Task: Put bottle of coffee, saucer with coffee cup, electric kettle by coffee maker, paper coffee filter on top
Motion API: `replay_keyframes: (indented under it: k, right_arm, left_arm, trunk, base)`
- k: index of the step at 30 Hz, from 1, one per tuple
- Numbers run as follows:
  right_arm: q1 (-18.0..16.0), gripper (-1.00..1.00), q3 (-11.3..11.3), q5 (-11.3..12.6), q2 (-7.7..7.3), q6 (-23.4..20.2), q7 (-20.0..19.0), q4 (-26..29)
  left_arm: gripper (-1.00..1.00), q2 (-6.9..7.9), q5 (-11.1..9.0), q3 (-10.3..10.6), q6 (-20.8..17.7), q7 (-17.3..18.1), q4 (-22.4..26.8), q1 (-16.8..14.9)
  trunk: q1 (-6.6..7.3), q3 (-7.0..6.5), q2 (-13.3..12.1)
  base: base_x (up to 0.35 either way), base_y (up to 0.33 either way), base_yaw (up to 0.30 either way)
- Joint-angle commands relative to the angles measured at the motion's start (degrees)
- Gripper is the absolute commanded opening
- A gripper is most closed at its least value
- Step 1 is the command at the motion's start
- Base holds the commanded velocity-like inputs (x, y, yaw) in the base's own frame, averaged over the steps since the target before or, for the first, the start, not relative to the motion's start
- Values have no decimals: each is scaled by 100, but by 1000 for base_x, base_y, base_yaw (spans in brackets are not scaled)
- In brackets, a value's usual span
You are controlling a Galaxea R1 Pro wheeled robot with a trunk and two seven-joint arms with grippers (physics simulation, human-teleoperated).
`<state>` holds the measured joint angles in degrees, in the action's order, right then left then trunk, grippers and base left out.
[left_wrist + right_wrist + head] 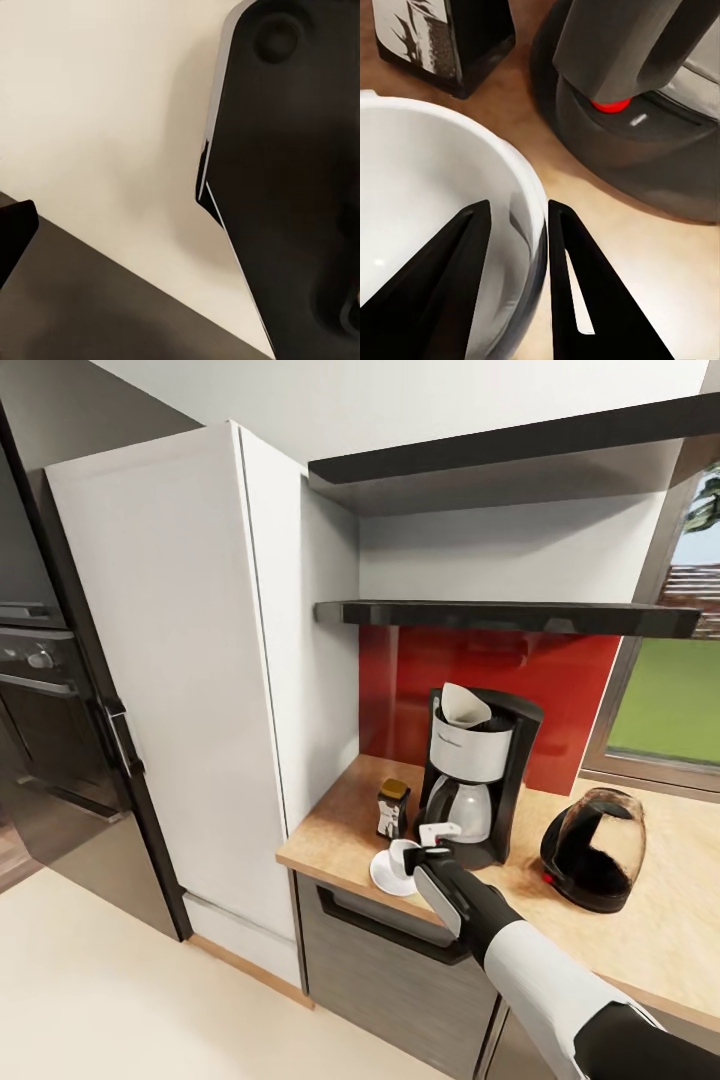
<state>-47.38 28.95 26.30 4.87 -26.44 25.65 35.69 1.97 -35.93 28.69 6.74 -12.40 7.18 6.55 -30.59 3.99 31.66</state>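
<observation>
The black and silver coffee maker [478, 780] stands on the wooden countertop [650, 940] with a paper filter [465, 707] in its top. To its left is the small dark bottle of coffee [392, 808], and to its right the dark electric kettle [595, 850]. The white saucer [382, 875] lies in front of the bottle with the white coffee cup [402, 857] on or just over it. My right gripper [425, 852] is open around the cup's rim. In the right wrist view, one finger is inside the cup [427, 202] and one outside. My left gripper's fingertip [11, 240] shows at the edge of the left wrist view.
A tall white cabinet [180, 660] flanks the counter's left end, with a black oven [40, 700] beyond it. Two dark shelves [500, 615] hang above the red backsplash. A window [670, 700] lies at the right. The left wrist view looks down at pale floor [97, 112] beside my dark body.
</observation>
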Motion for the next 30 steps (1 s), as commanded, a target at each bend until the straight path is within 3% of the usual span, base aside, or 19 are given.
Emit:
replay_keyframes:
  k: [1,23,30]
  right_arm:
    - [-8,-100,32,59,-3,-10,37,-4]
    - [-8,-100,32,61,5,-10,37,-141]
    - [-8,-100,32,60,5,-10,36,-141]
  left_arm:
    - [100,4,-45,49,3,-35,20,4]
    - [100,10,-45,49,-3,-35,20,4]
    - [100,5,-45,49,3,-35,20,4]
  trunk:
    - [-3,10,10]
    - [-3,10,10]
    - [-3,10,10]
  base:
    - [0,0,0]
    - [39,1,0]
    - [44,119,0]
